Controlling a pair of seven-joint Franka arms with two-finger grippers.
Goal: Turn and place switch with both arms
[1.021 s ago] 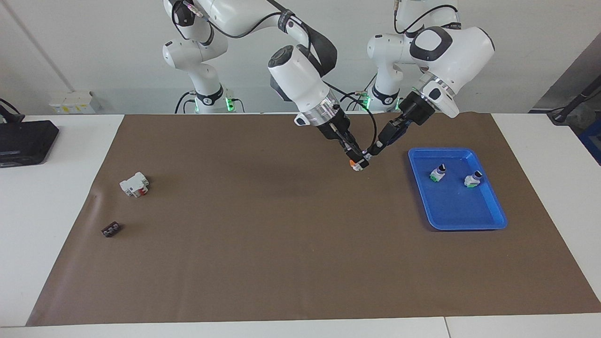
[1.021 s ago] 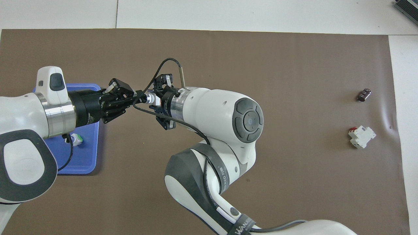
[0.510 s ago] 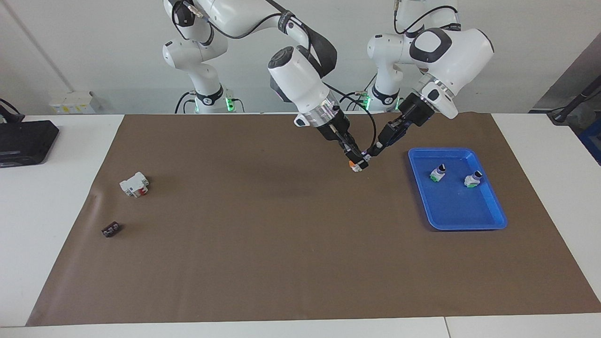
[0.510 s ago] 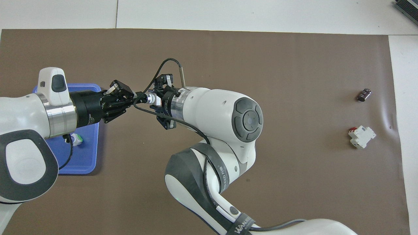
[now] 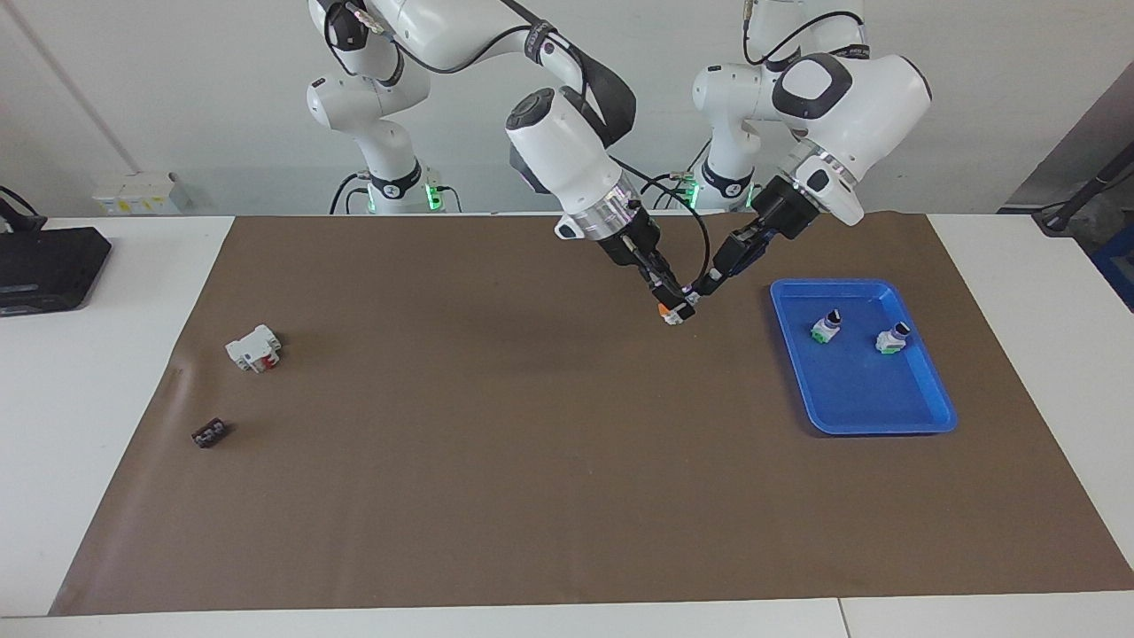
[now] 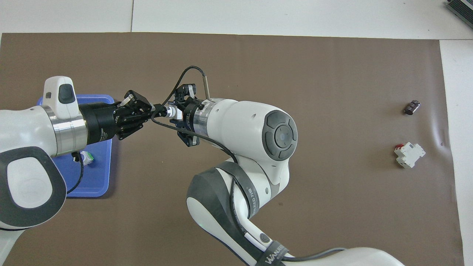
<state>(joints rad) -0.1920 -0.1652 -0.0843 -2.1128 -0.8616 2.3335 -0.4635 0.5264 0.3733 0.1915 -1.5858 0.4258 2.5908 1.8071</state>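
Both claws clamp the switch (image 5: 675, 311) above the desk: right claw (image 5: 671, 306), left claw (image 5: 700, 291); the knob end is hidden.

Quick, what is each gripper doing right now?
Left gripper: shut on the switch, at its knob end.
Right gripper: shut on the switch, held over the mat.

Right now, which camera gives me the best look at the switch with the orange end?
The facing view: the switch shows its orange end and white body, held above the brown mat between the right gripper and the left gripper, both shut on it. The overhead view shows only a sliver of it between the two grippers.
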